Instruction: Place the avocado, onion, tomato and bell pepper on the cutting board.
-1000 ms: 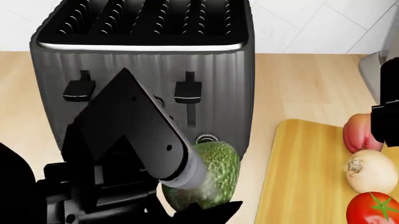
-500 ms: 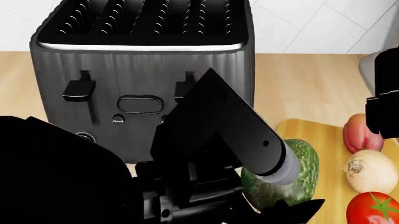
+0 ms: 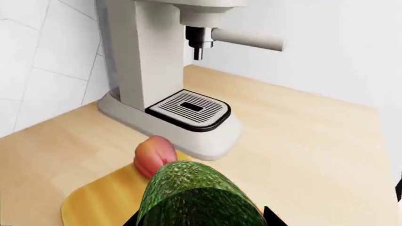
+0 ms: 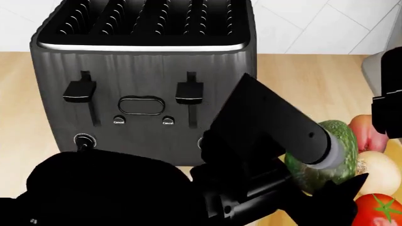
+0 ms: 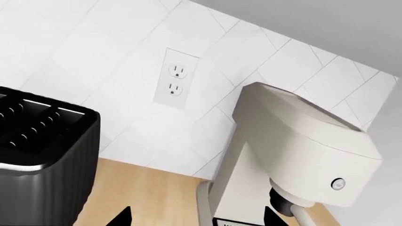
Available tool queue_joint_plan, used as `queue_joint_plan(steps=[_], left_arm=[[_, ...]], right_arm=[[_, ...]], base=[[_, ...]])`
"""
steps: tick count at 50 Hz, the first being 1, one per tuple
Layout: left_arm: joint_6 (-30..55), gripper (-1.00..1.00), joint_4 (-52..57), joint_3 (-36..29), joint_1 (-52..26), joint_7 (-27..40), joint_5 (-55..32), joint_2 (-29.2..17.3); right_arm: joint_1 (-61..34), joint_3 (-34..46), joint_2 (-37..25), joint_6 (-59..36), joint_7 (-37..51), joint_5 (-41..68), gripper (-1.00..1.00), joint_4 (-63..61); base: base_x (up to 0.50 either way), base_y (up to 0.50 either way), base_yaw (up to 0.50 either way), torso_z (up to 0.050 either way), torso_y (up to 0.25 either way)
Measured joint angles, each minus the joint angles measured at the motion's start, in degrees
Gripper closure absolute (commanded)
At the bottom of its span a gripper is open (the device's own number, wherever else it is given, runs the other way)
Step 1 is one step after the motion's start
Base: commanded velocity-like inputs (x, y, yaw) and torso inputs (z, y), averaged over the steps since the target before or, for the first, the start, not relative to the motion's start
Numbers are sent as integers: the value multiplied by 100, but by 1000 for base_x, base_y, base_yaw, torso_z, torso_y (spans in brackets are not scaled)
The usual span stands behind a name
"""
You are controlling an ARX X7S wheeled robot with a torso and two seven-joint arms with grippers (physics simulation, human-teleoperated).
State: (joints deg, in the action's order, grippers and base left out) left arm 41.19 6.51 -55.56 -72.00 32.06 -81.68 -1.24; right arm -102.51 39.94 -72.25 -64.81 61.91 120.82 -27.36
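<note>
My left gripper (image 4: 330,181) is shut on the dark green avocado (image 4: 332,149), which sits beside the other vegetables. The left wrist view has the avocado (image 3: 195,193) filling the space between the dark fingertips, over the yellowish cutting board (image 3: 100,202). Just beyond it lies the pinkish-red bell pepper (image 3: 152,155) (image 4: 372,134). The cream onion (image 4: 381,173) and the glossy red tomato (image 4: 379,212) lie to the right of the avocado. I cannot tell whether the avocado touches the board. My right gripper (image 5: 196,219) is open and holds nothing, up in the air.
A big black toaster (image 4: 144,80) stands on the wooden counter left of the board. A white coffee machine (image 3: 169,70) stands just behind the board. The right arm (image 4: 390,113) hangs at the right edge above the pepper. A tiled wall carries an outlet (image 5: 176,77).
The left arm has carried the avocado to the right, from in front of the toaster to beside the bell pepper and onion. The right arm has barely moved.
</note>
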Motion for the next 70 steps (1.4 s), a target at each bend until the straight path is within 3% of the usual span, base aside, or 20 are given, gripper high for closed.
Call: queue_joint_plan(steps=[15,34,35,44,54,70], left_arm=[[-984,100,-614,-751,250,-93,629,66],[-2290,100,-1093,-2576,-755,310,-329,109],[-2354,-100,-1098,-2654,-803,326,-382,110],[-2781,-100,-1168,-3095,-1122,466,-797,109],[-2982,-100,-1068,-3158,-1401,525,-1075,-33],[-2958,-100,228,-2872,-1977,678,-1355,-1020]], right_arm=[[-48,2,26,-18,72,73,-100,-15],[-68,-15,17,-41,82,101,-100,-18],[-65,-16,14,-40,81,101,-100,-20],[-75,-13,11,-50,115,134,-100,-20],[-180,21,83,-126,211,220,-100,36],[-425,64,203,-262,377,380,-100,136]], base=[[0,0,0,0,1],[0,0,0,0,0],[0,0,0,0,0],[0,0,0,0,0],[0,0,0,0,0],[0,0,0,0,0]])
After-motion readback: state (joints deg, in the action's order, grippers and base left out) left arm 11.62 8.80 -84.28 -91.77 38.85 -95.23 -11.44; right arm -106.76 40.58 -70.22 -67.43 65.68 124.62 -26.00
